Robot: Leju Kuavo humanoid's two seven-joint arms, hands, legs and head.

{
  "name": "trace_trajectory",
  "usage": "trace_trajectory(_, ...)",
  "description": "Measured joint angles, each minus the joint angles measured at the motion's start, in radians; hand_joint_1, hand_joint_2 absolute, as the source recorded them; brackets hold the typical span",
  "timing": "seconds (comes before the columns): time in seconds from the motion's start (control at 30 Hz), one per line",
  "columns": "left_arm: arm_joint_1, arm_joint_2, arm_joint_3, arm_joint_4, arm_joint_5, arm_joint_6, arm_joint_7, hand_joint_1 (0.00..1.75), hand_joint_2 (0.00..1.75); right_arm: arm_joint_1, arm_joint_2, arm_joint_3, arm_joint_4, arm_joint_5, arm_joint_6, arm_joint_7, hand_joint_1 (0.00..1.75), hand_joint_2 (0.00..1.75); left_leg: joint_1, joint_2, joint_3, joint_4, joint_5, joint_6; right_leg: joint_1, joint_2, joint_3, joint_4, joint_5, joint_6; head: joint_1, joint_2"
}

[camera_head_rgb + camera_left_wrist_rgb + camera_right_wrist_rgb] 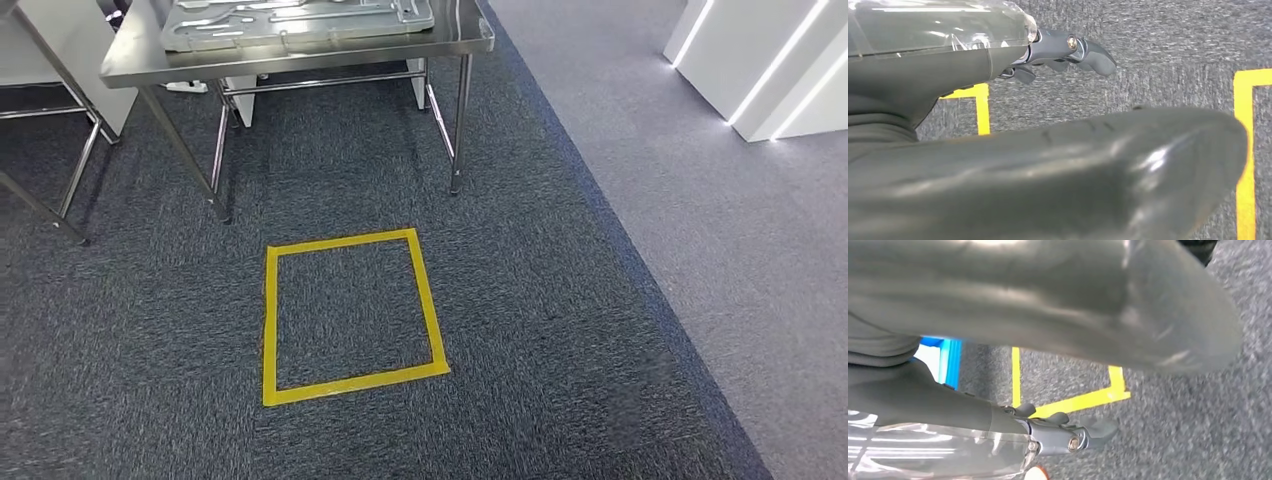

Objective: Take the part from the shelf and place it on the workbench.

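Note:
A grey stamped metal part [300, 20] lies flat on a stainless steel table [300, 55] at the far end of the dark carpet. In the left wrist view my left hand [1058, 160] hangs over the carpet with its thick thumb in front and its dark fingers [1068, 50] stretched out, holding nothing. In the right wrist view my right hand [1048, 310] likewise hangs above the floor, its fingers [1073, 437] apart and empty. Both hands are well away from the table.
A yellow tape square [350, 315] marks the floor in front of the table's legs [458, 120]. Another steel frame [70, 170] stands at the left. White blocks with light strips [760, 60] stand at the back right on lighter carpet. A blue frame [948, 365] shows near my right hand.

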Motion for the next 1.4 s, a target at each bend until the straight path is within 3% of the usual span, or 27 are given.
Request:
trace_trajectory(0.07,0.003,0.004,0.0,0.0,-0.003,-0.004,-0.001,0.0,0.0,-0.004,0.006,-0.001,0.001,-0.001,0.0,-0.003,0.0,0.0,0.003,-0.012,-0.001,-0.007,0.011,0.014,-0.003,0.007,-0.007,0.019,-0.018,0.011,0.0,0.0)
trace_trajectory(0.1,0.003,0.006,-0.001,0.0,-0.004,-0.006,0.0,0.0,0.0,-0.005,0.008,-0.001,0.001,-0.001,0.0,-0.003,0.0,0.0,0.005,-0.016,-0.003,-0.011,0.017,0.02,-0.006,0.018,-0.022,0.054,-0.044,0.016,0.0,0.0)
trace_trajectory(0.2,0.002,0.016,-0.001,0.0,-0.003,-0.008,0.003,0.0,0.0,-0.007,0.014,-0.001,0.005,0.0,0.0,0.0,0.0,0.0,0.005,-0.034,-0.015,-0.01,0.028,0.025,-0.011,0.042,-0.102,0.239,-0.146,0.026,0.0,0.0)
trace_trajectory(0.23,0.002,0.02,0.0,0.0,-0.003,-0.007,0.008,0.0,0.0,-0.007,0.016,-0.001,0.005,0.0,0.001,0.002,0.0,0.0,0.005,-0.043,-0.019,-0.009,0.03,0.024,-0.012,0.042,-0.115,0.275,-0.154,0.027,0.0,0.0)
trace_trajectory(0.27,0.003,0.024,0.0,0.0,-0.004,-0.008,0.015,0.0,0.0,-0.007,0.017,-0.001,0.006,0.001,0.001,0.005,0.0,0.0,0.005,-0.052,-0.021,-0.006,0.031,0.023,-0.012,0.043,-0.111,0.275,-0.143,0.027,0.0,0.0)
trace_trajectory(0.3,0.003,0.028,0.0,0.0,-0.006,-0.009,0.026,0.0,0.0,-0.008,0.02,-0.001,0.006,0.0,0.001,0.007,0.0,0.0,0.005,-0.062,-0.022,-0.003,0.031,0.021,-0.013,0.047,-0.088,0.233,-0.113,0.026,0.0,0.0)
trace_trajectory(0.37,0.003,0.035,-0.001,0.0,-0.013,-0.013,0.047,0.0,0.0,-0.009,0.024,-0.002,0.006,-0.004,-0.001,0.011,0.0,0.0,0.005,-0.081,-0.026,0.003,0.031,0.014,-0.017,0.082,-0.017,0.096,-0.051,0.021,0.0,0.0)
trace_trajectory(0.4,0.002,0.039,-0.002,0.0,-0.017,-0.016,0.055,0.0,0.0,-0.01,0.029,-0.003,0.007,-0.007,-0.002,0.012,0.0,0.0,0.004,-0.09,-0.03,0.007,0.031,0.008,-0.018,0.1,0.006,0.045,-0.034,0.017,0.0,0.0)
trace_trajectory(0.47,0.001,0.048,-0.003,0.0,-0.021,-0.019,0.063,0.0,0.0,-0.013,0.037,-0.006,0.007,-0.011,-0.003,0.015,0.0,0.0,0.004,-0.106,-0.039,0.01,0.035,-0.006,-0.015,0.117,0.018,0.01,-0.032,0.007,0.0,0.0)
trace_trajectory(0.53,0.003,0.057,-0.005,0.0,-0.023,-0.02,0.067,0.0,0.0,-0.016,0.044,-0.008,0.008,-0.012,-0.003,0.015,0.0,0.0,0.007,-0.115,-0.046,0.011,0.036,-0.019,-0.015,0.096,0.016,0.006,-0.027,-0.006,0.0,0.0)
trace_trajectory(0.6,0.005,0.063,-0.009,0.0,-0.031,-0.02,0.073,0.0,0.0,-0.017,0.05,-0.01,0.009,-0.016,-0.005,0.017,0.0,0.0,0.008,-0.089,-0.065,0.052,0.007,-0.029,-0.017,0.073,0.016,0.001,-0.022,-0.022,0.0,0.0)
trace_trajectory(0.7,0.003,0.075,-0.022,0.0,-0.051,-0.029,0.079,0.0,0.0,-0.015,0.061,-0.02,0.01,-0.029,-0.017,0.022,0.0,0.0,0.01,-0.047,-0.147,0.24,-0.094,-0.039,-0.01,0.037,0.01,0.0,-0.02,-0.034,0.0,0.0)
trace_trajectory(0.73,0.004,0.08,-0.026,0.0,-0.055,-0.033,0.077,0.0,0.0,-0.015,0.064,-0.023,0.011,-0.032,-0.02,0.027,0.0,0.0,0.011,-0.044,-0.167,0.289,-0.11,-0.042,-0.008,0.024,0.009,0.001,-0.02,-0.035,0.0,0.0)
trace_trajectory(0.77,0.005,0.086,-0.028,0.0,-0.057,-0.037,0.072,0.0,0.0,-0.015,0.067,-0.026,0.011,-0.034,-0.023,0.034,0.0,0.0,0.011,-0.042,-0.168,0.301,-0.106,-0.042,-0.006,0.013,0.008,0.001,-0.02,-0.035,0.0,0.0)
trace_trajectory(0.83,0.008,0.097,-0.032,-0.001,-0.058,-0.044,0.06,0.0,0.0,-0.015,0.074,-0.03,0.013,-0.035,-0.031,0.048,0.0,0.0,0.01,-0.032,-0.113,0.21,-0.053,-0.039,-0.004,-0.008,0.009,0.002,-0.021,-0.035,0.0,0.0)
trace_trajectory(0.9,0.005,0.106,-0.037,-0.001,-0.059,-0.049,0.049,0.0,0.0,-0.015,0.079,-0.032,0.013,-0.035,-0.039,0.059,0.0,0.0,0.005,0.009,-0.038,0.065,-0.005,-0.027,0.0,-0.027,0.012,0.003,-0.022,-0.031,0.0,0.0)
trace_trajectory(0.93,0.004,0.109,-0.04,-0.001,-0.06,-0.052,0.044,0.0,0.0,-0.015,0.08,-0.033,0.014,-0.035,-0.044,0.063,0.0,0.0,0.001,0.023,-0.018,0.024,0.004,-0.02,0.002,-0.035,0.013,0.004,-0.023,-0.027,0.0,0.0)
trace_trajectory(0.97,0.003,0.111,-0.043,-0.001,-0.061,-0.053,0.038,0.0,0.0,-0.015,0.08,-0.034,0.014,-0.035,-0.049,0.067,0.0,0.0,-0.003,0.032,-0.01,0.003,0.006,-0.014,0.003,-0.042,0.013,0.005,-0.023,-0.023,0.0,0.0)
trace_trajectory(1.03,0.005,0.114,-0.046,-0.001,-0.062,-0.055,0.032,0.0,0.0,-0.017,0.08,-0.038,0.014,-0.041,-0.064,0.071,0.0,0.0,-0.004,0.014,-0.013,0.0,0.013,-0.006,0.003,-0.056,0.015,0.003,-0.023,-0.012,0.0,0.0)
trace_trajectory(1.07,0.006,0.115,-0.047,-0.001,-0.061,-0.055,0.031,0.0,0.0,-0.018,0.079,-0.042,0.014,-0.046,-0.071,0.071,0.0,0.0,-0.002,0.005,-0.012,-0.005,0.018,0.0,0.003,-0.051,0.016,0.008,-0.028,-0.006,0.0,0.0)
trace_trajectory(1.13,0.006,0.115,-0.048,-0.001,-0.06,-0.055,0.035,0.0,0.0,-0.017,0.076,-0.051,0.013,-0.055,-0.08,0.069,0.0,0.0,0.006,-0.012,-0.011,-0.014,0.029,0.011,0.001,-0.011,-0.007,0.064,-0.071,0.003,0.0,0.0)
trace_trajectory(1.2,0.005,0.115,-0.048,-0.001,-0.061,-0.054,0.04,0.0,0.0,-0.015,0.073,-0.057,0.013,-0.06,-0.084,0.067,0.0,0.0,0.007,-0.029,-0.018,-0.014,0.035,0.017,-0.004,0.035,-0.066,0.193,-0.141,0.008,0.0,0.0)
trace_trajectory(1.23,0.005,0.115,-0.049,-0.001,-0.061,-0.053,0.042,0.0,0.0,-0.014,0.072,-0.058,0.013,-0.06,-0.086,0.066,0.0,0.0,0.007,-0.04,-0.021,-0.013,0.037,0.018,-0.006,0.043,-0.095,0.255,-0.163,0.01,0.0,0.0)
trace_trajectory(1.27,0.006,0.115,-0.049,-0.001,-0.062,-0.053,0.043,0.0,0.0,-0.014,0.071,-0.059,0.013,-0.061,-0.086,0.065,0.0,0.0,0.007,-0.05,-0.023,-0.011,0.037,0.017,-0.008,0.046,-0.11,0.287,-0.166,0.012,0.0,0.0)
trace_trajectory(1.3,0.007,0.115,-0.049,-0.001,-0.062,-0.052,0.044,0.0,0.0,-0.013,0.069,-0.06,0.013,-0.061,-0.086,0.063,0.0,0.0,0.007,-0.063,-0.024,-0.008,0.037,0.016,-0.01,0.047,-0.108,0.283,-0.151,0.013,0.0,0.0)
trace_trajectory(1.33,0.008,0.115,-0.049,-0.001,-0.062,-0.051,0.046,0.0,0.0,-0.013,0.069,-0.06,0.013,-0.061,-0.085,0.061,0.0,0.0,0.008,-0.075,-0.024,-0.005,0.037,0.014,-0.013,0.05,-0.087,0.238,-0.118,0.013,0.0,0.0)
trace_trajectory(1.4,0.007,0.114,-0.049,-0.001,-0.059,-0.049,0.05,0.0,0.0,-0.014,0.067,-0.06,0.013,-0.061,-0.081,0.056,0.0,0.0,0.008,-0.099,-0.026,0.004,0.033,0.007,-0.018,0.076,-0.022,0.101,-0.053,0.013,0.0,0.0)
